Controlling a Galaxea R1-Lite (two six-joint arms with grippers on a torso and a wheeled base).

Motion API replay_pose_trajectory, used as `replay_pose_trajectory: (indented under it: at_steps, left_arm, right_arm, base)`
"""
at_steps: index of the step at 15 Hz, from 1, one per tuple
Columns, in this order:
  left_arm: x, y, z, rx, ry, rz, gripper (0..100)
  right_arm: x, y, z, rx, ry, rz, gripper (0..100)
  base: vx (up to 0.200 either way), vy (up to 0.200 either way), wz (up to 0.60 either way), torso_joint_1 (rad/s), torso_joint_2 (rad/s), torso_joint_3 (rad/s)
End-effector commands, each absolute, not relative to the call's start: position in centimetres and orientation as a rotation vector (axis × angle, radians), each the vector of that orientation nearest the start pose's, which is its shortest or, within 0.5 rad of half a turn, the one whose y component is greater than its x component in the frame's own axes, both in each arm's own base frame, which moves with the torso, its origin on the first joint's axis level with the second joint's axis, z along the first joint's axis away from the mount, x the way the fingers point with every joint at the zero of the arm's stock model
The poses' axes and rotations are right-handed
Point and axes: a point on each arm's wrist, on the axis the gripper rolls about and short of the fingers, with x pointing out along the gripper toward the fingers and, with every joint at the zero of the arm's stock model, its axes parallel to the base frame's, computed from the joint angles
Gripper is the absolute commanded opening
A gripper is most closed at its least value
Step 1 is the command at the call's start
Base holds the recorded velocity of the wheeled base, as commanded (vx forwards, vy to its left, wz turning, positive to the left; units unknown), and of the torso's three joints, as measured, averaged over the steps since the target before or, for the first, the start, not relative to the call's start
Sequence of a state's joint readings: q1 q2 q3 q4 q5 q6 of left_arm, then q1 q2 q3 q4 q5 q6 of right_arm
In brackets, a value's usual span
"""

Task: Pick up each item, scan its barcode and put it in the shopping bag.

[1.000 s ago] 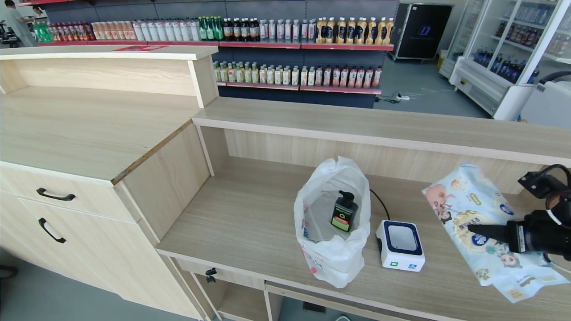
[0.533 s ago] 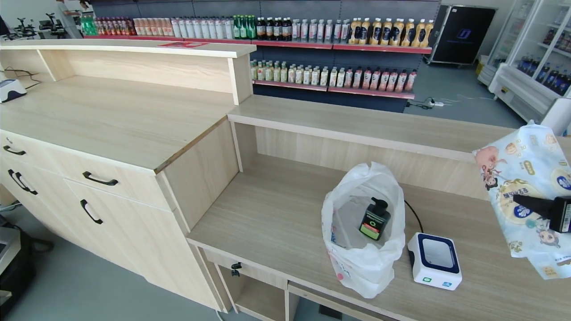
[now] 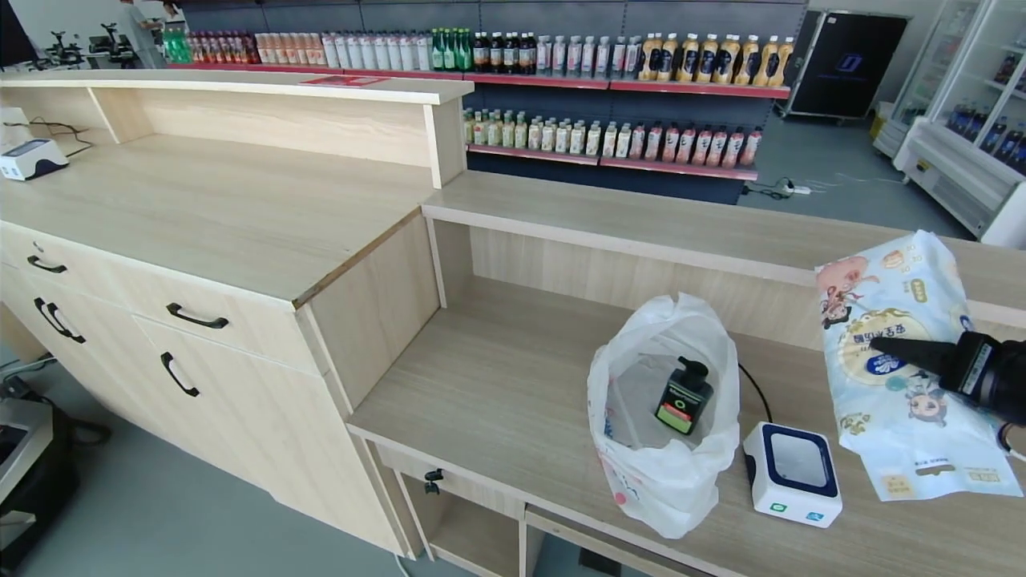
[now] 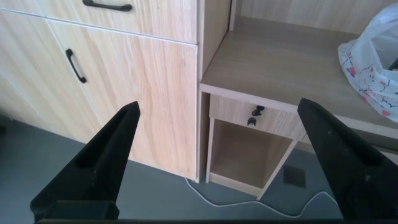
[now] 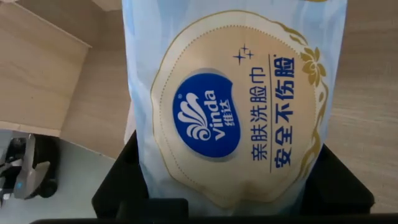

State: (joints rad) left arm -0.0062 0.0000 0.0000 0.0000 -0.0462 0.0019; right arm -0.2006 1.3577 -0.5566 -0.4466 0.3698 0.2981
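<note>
The tissue pack hangs at the right edge of the head view, its long axis running top to bottom, clenched in the right pincer. The scanner sits on the worktop just to its lower left, with the shopping bag further left, so the right arm is the nearer one.

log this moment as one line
right gripper: shut on blue pack, right of scanner | left gripper: open | shopping bag: pump bottle inside | status: pack not bagged

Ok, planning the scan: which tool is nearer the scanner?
Right. The right tool holds the pack right of the scanner; the left tool is off to the left of the bag.
</note>
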Motion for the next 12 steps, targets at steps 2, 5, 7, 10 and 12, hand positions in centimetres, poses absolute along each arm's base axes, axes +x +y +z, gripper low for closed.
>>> replay_pose_trajectory:
  at_steps: [2, 5, 7, 10, 12]
  left_arm:
    - [-2.3, -0.1, 7.6, 0.003, 0.001, -0.054, 100]
    - [-2.3, -0.1, 7.6, 0.002, 0.001, -0.052, 100]
    - [-2.3, -0.1, 7.6, 0.002, 0.001, -0.052, 100]
    - [-2.3, -0.1, 7.6, 0.002, 0.001, -0.054, 100]
    - [-2.3, -0.1, 7.6, 0.003, 0.001, -0.052, 100]
  right_arm:
    - [22.2, -0.7, 17.9, 0.390, 0.357, 0.267, 0]
    - [25.2, 1.8, 16.7, 0.358, 0.317, 0.390, 0]
    - [27.2, 2.6, 14.8, 0.330, 0.341, 0.417, 0]
    - [29.1, 3.1, 12.8, 0.289, 0.360, 0.431, 0]
    - [29.8, 3.7, 11.8, 0.289, 0.383, 0.441, 0]
  base:
    - [0.000, 0.000, 0.00, 0.000, 0.00, 0.000]
    - [0.000, 0.000, 0.00, 0.000, 0.00, 0.000]
    - [0.000, 0.000, 0.00, 0.000, 0.00, 0.000]
    - [0.000, 0.000, 0.00, 0.000, 0.00, 0.000]
    - [0.000, 0.000, 0.00, 0.000, 0.00, 0.000]
